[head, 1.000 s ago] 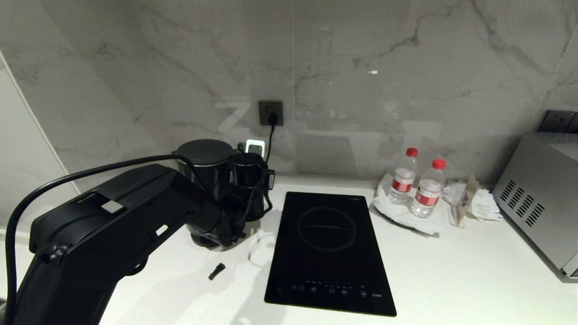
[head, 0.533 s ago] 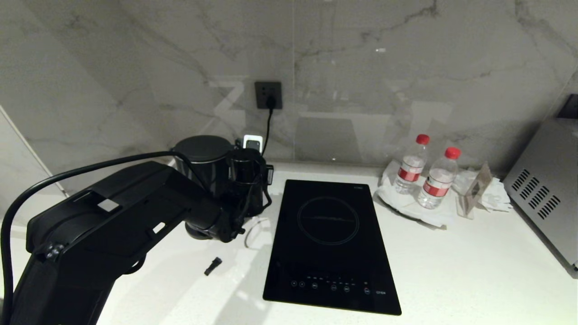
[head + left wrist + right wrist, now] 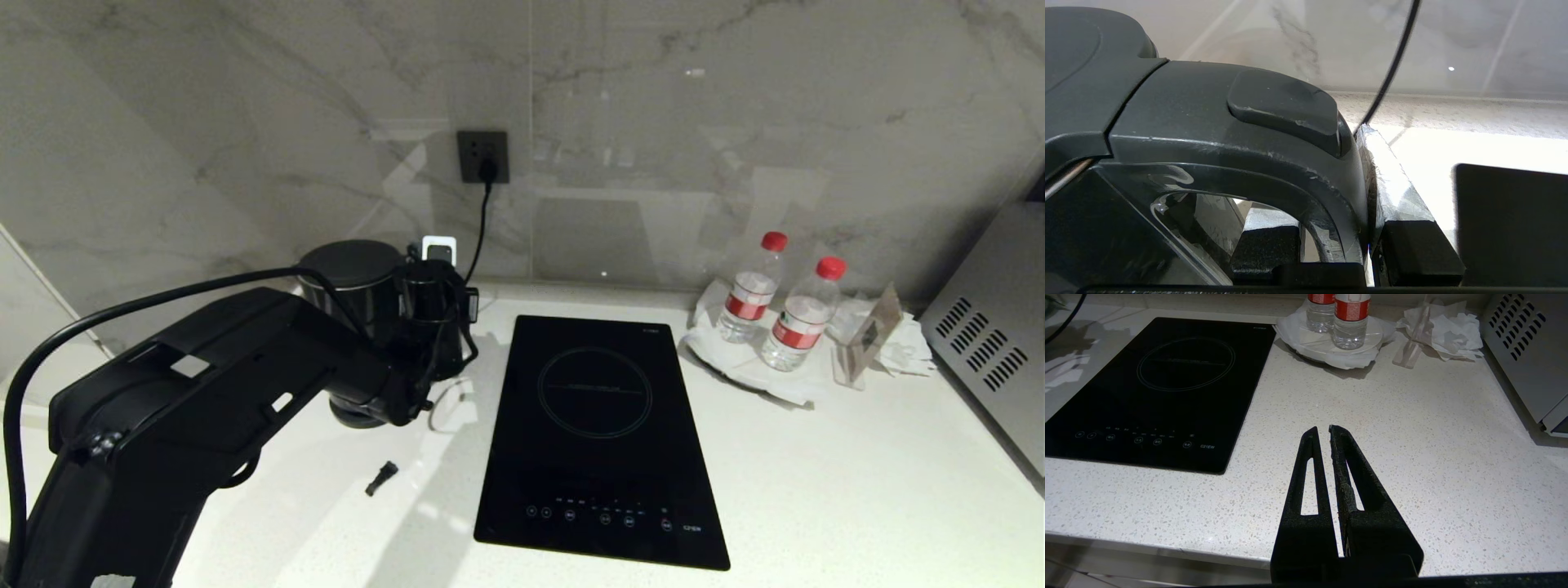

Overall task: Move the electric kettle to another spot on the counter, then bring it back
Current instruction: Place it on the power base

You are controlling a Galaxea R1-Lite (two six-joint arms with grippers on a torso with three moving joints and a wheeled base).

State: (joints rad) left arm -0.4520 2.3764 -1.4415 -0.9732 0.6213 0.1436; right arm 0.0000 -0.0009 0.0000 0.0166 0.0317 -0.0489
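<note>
Kettle [image 3: 347, 282] lid shut (contents hidden) | left gripper [image 3: 1331, 241] clamped on its handle [image 3: 1274, 171] | right gripper [image 3: 1322, 435] closed, empty | 2 capped bottles [image 3: 804, 327] by cooktop [image 3: 600, 433]

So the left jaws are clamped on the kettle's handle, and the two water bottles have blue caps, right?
Not quite: the bottles have red caps, as the head view shows. The rest holds: the left gripper has its jaws on the kettle handle.

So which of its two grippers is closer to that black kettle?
Left. The left gripper is clamped on the electric kettle's handle; the right gripper hangs shut over the counter's front edge, to the right of the induction cooktop.
</note>
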